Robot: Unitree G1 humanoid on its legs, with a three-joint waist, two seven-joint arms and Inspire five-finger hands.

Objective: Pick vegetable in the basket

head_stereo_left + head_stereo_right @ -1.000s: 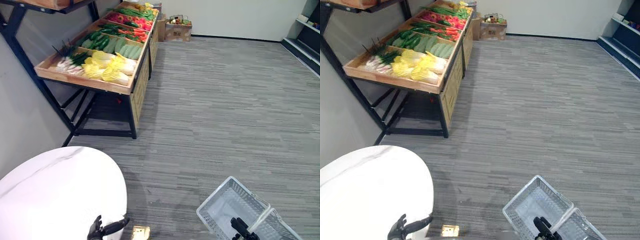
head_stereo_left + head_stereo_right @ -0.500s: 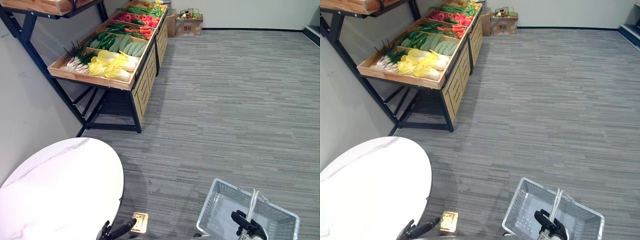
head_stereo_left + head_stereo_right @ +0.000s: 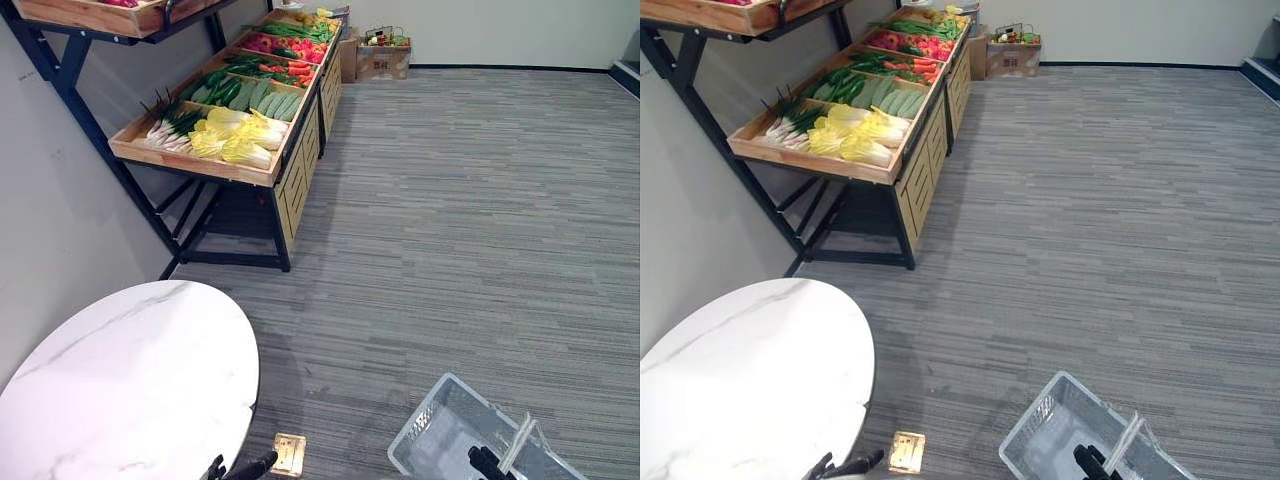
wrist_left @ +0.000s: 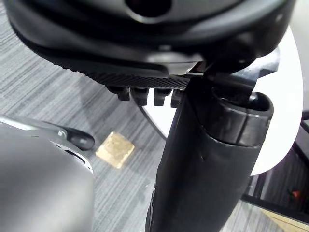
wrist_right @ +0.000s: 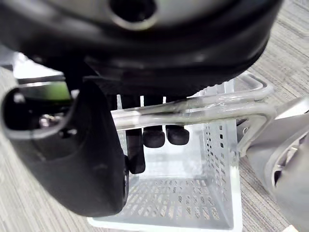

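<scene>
At the bottom edge, right hand [image 3: 485, 464] fingers [image 5: 154, 137] clasp the basket [image 3: 420, 432] handle [image 5: 203, 110]; left hand [image 3: 250, 466] relaxed, cropped.

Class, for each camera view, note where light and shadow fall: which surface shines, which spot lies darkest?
Left eye view: darkest under the vegetable stand, where its shadow falls on the floor; the white round table is evenly bright. Right wrist view: glints run along the metal basket handle, gripped by the right hand. Left wrist view: the table is brightest.
</scene>
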